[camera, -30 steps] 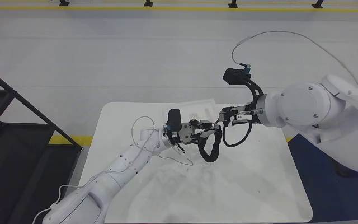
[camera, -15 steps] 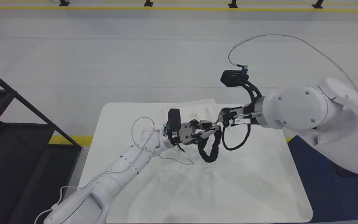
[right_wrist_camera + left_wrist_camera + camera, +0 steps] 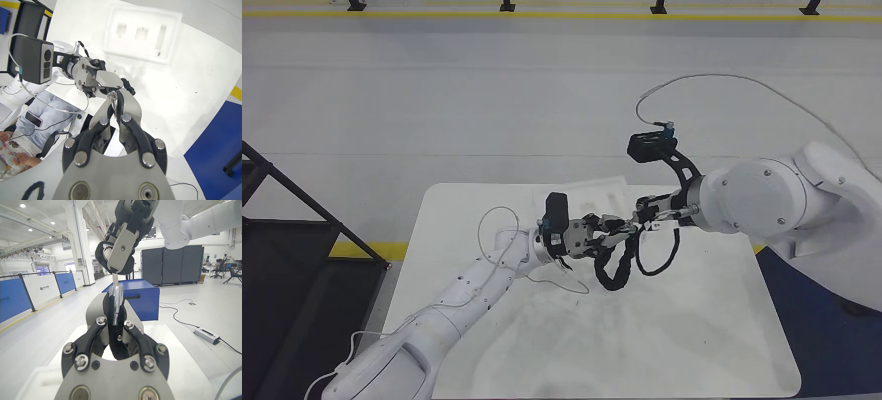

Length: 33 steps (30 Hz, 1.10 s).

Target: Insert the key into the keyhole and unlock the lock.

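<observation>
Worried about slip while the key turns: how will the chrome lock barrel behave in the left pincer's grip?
The lock barrel looks polished and round, so it may twist or slide in the left pincer as the key turns. It seems rigid metal, probably heavy for its size. The black cable hanging from it looks floppy and might swing.

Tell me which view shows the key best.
Left wrist view: the key shows plainly, its blade running from the right hand to the chrome lock held in the left hand. Right wrist view shows it partly hidden; top view, a speck.
</observation>
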Each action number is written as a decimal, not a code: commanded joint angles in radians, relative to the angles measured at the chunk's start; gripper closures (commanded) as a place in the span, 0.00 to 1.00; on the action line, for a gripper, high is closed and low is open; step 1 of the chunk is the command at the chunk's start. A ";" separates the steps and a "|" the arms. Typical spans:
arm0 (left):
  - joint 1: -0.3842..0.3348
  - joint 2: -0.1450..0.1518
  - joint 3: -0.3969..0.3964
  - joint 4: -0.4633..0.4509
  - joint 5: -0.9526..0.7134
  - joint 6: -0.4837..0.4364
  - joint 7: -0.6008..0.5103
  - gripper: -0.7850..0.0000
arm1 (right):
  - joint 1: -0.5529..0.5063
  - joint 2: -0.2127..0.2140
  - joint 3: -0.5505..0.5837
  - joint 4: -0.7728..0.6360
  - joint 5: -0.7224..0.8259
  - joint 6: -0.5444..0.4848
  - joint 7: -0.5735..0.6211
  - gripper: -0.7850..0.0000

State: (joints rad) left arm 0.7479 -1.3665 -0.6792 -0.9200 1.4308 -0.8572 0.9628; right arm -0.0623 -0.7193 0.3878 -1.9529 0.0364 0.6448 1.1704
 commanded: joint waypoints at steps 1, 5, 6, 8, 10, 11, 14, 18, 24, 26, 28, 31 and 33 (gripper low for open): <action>0.000 -0.001 -0.002 0.002 -0.003 -0.003 -0.004 1.00 | 0.002 -0.006 -0.004 0.002 -0.007 0.001 0.003 1.00; 0.000 -0.004 -0.005 0.004 -0.004 -0.005 -0.010 1.00 | 0.003 -0.017 -0.013 0.015 0.001 0.003 0.001 1.00; 0.000 -0.004 -0.006 0.003 -0.004 -0.005 -0.009 1.00 | 0.003 -0.019 -0.015 0.018 0.004 0.005 0.000 1.00; 0.001 -0.005 -0.008 0.003 0.000 -0.001 -0.006 1.00 | 0.002 -0.024 -0.018 0.027 0.018 0.008 -0.003 1.00; 0.001 -0.005 -0.010 0.002 0.005 0.005 -0.001 1.00 | -0.003 -0.027 -0.017 0.040 0.045 0.013 -0.009 1.00; 0.002 -0.005 -0.011 0.002 0.009 0.007 0.002 1.00 | -0.004 -0.028 -0.017 0.045 0.055 0.016 -0.011 1.00; 0.003 -0.005 -0.013 0.001 0.021 0.013 0.013 1.00 | -0.006 -0.030 -0.021 0.056 0.070 0.021 -0.016 1.00; 0.006 -0.005 -0.015 0.002 0.026 0.013 0.013 1.00 | -0.004 -0.031 -0.024 0.060 0.082 0.022 -0.017 0.58; 0.008 -0.004 -0.020 0.011 0.018 -0.005 -0.005 1.00 | 0.004 -0.029 -0.004 0.054 0.050 0.013 -0.017 0.00; 0.007 -0.003 -0.023 0.014 0.013 -0.013 -0.013 1.00 | 0.005 -0.026 0.003 0.051 0.033 -0.009 -0.012 0.00; 0.006 0.000 -0.029 0.017 0.006 -0.021 -0.021 1.00 | 0.004 -0.022 0.011 0.051 0.017 -0.038 -0.004 0.00; 0.005 0.003 -0.037 0.016 -0.009 -0.047 -0.047 1.00 | 0.002 -0.015 0.020 0.039 -0.017 -0.129 0.012 0.00; 0.005 0.006 -0.043 0.018 -0.031 -0.074 -0.074 1.00 | -0.002 -0.011 0.028 0.022 -0.043 -0.251 0.015 0.00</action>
State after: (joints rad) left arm 0.7518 -1.3617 -0.7188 -0.9032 1.4145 -0.9164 0.9036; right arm -0.0615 -0.7321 0.4120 -1.9214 0.0039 0.4672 1.1845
